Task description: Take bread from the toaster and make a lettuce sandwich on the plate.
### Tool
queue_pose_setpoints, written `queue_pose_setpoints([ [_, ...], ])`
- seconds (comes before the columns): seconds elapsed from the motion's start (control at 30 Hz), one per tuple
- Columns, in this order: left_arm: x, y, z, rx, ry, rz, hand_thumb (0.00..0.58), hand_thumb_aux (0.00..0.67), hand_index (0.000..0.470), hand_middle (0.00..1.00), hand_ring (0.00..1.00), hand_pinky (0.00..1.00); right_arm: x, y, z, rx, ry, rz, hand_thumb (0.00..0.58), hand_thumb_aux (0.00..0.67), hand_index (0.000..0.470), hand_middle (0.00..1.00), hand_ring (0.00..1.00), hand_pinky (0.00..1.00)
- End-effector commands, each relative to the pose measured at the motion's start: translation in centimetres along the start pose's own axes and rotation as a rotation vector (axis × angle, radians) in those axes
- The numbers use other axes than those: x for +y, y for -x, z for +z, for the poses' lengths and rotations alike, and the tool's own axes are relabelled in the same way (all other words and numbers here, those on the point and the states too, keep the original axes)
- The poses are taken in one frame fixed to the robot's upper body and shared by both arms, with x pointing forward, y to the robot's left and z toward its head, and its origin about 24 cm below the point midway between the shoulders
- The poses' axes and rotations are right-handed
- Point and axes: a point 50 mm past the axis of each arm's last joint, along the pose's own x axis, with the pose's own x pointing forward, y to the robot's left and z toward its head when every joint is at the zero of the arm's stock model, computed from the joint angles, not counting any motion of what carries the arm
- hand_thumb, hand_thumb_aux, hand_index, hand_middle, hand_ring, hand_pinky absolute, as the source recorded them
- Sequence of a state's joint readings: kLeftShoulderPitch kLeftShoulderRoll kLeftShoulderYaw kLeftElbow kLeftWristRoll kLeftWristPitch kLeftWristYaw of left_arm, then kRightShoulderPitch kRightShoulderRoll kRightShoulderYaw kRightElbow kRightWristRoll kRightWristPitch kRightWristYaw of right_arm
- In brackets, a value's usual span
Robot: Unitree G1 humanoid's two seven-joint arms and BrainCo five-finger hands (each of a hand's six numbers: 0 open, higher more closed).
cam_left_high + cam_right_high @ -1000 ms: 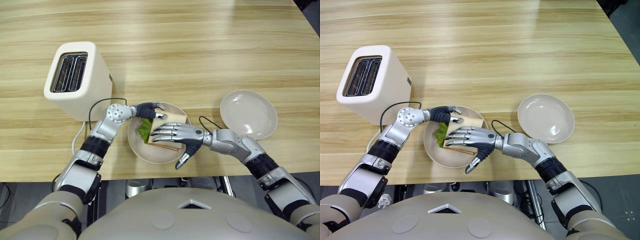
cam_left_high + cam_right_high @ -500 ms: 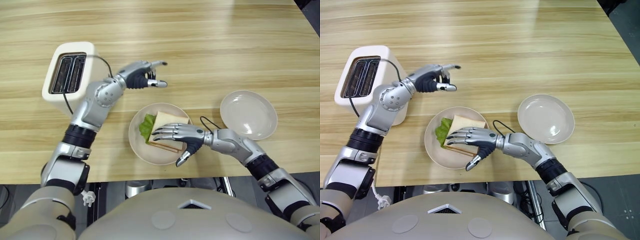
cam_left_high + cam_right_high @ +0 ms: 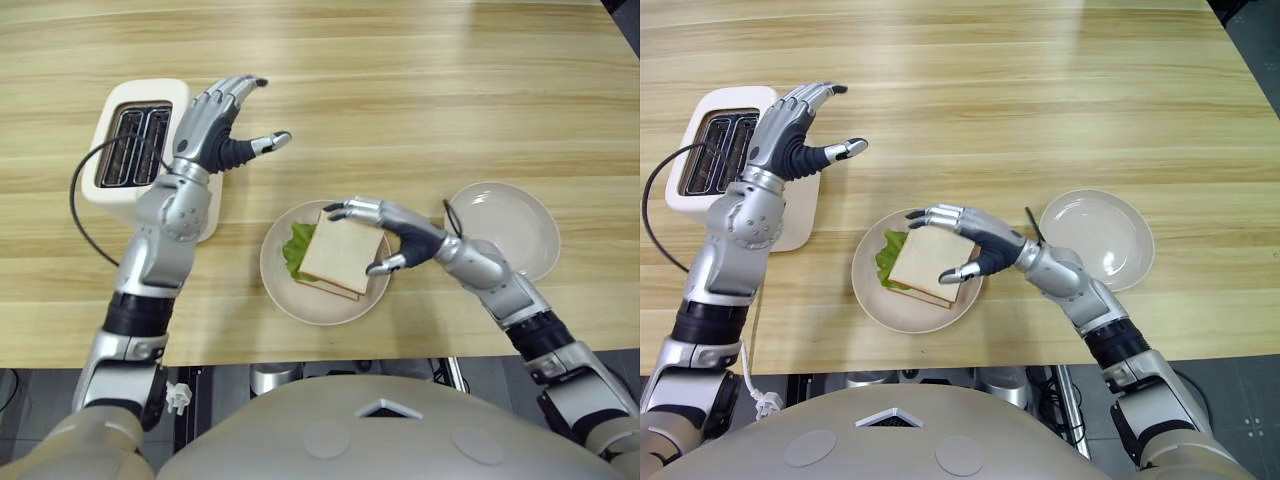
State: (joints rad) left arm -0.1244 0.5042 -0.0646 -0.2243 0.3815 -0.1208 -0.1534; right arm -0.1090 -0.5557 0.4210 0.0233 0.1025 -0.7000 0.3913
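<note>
A sandwich [image 3: 340, 253] of two bread slices with green lettuce [image 3: 296, 250] poking out at its left lies on the round beige plate [image 3: 285, 295]. My right hand [image 3: 398, 233] hovers at the sandwich's right edge, fingers spread and open, holding nothing. My left hand [image 3: 218, 128] is raised above the table beside the white toaster [image 3: 130, 150], fingers spread open and empty. The toaster's two slots look dark and empty.
A second, empty beige plate [image 3: 515, 225] sits to the right of the sandwich plate, just behind my right forearm. My left arm's black cord [image 3: 78, 205] loops off its left side. Bare wooden table stretches across the far half.
My left hand has lifted off the sandwich plate and swung up and left beside the toaster, fingers opening. My right hand has come off the top slice and drawn back to its right edge.
</note>
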Motion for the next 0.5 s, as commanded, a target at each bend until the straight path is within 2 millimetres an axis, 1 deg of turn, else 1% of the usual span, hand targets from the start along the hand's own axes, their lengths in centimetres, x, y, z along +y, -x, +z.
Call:
queue_pose_setpoints([
  [0.03,0.7,2.5,1.9,-0.134,0.313,-0.142,0.58,0.67,0.46,1.0,1.0,1.0,-1.8,0.6,2.0,-0.068,-0.329,-0.058,0.58,0.67,0.46,1.0,1.0,1.0],
  [0.1,0.5,4.2,2.6,-0.198,0.55,-0.261,0.58,0.67,0.46,1.0,1.0,1.0,-1.6,1.3,2.4,-0.061,-0.466,-0.028,0.58,0.67,0.46,1.0,1.0,1.0],
  [0.13,0.3,4.9,2.4,-0.203,0.64,-0.316,0.58,0.67,0.46,1.0,1.0,1.0,-1.2,1.8,2.2,-0.038,-0.531,-0.009,0.58,0.67,0.46,1.0,1.0,1.0],
  [0.17,0.0,5.7,2.0,-0.194,0.709,-0.372,0.58,0.67,0.46,1.0,1.0,1.0,-0.8,2.3,2.0,-0.007,-0.577,0.013,0.58,0.67,0.46,1.0,1.0,1.0],
  [0.2,-0.9,6.7,1.4,-0.162,0.78,-0.463,0.58,0.67,0.46,1.0,1.0,1.0,0.1,3.1,1.5,0.048,-0.639,0.067,0.58,0.67,0.46,1.0,1.0,1.0],
  [0.27,-2.2,8.3,1.0,-0.119,0.86,-0.586,0.58,0.67,0.46,1.0,1.0,1.0,1.4,4.2,1.1,0.122,-0.697,0.145,0.58,0.67,0.46,1.0,1.0,1.0],
  [0.37,-4.8,11.0,1.0,-0.038,0.882,-0.795,0.58,0.67,0.46,1.0,1.0,1.0,3.1,5.9,0.8,0.23,-0.698,0.276,0.58,0.67,0.46,1.0,1.0,1.0],
  [0.43,-6.7,12.9,0.8,0.033,0.831,-0.949,0.58,0.67,0.46,1.0,1.0,1.0,4.2,7.0,0.7,0.301,-0.663,0.373,0.58,0.67,0.46,1.0,1.0,1.0],
  [0.5,-8.1,14.3,0.2,0.103,0.755,-1.054,0.58,0.67,0.46,1.0,1.0,1.0,5.3,7.9,0.5,0.368,-0.596,0.473,0.58,0.67,0.46,1.0,1.0,1.0],
])
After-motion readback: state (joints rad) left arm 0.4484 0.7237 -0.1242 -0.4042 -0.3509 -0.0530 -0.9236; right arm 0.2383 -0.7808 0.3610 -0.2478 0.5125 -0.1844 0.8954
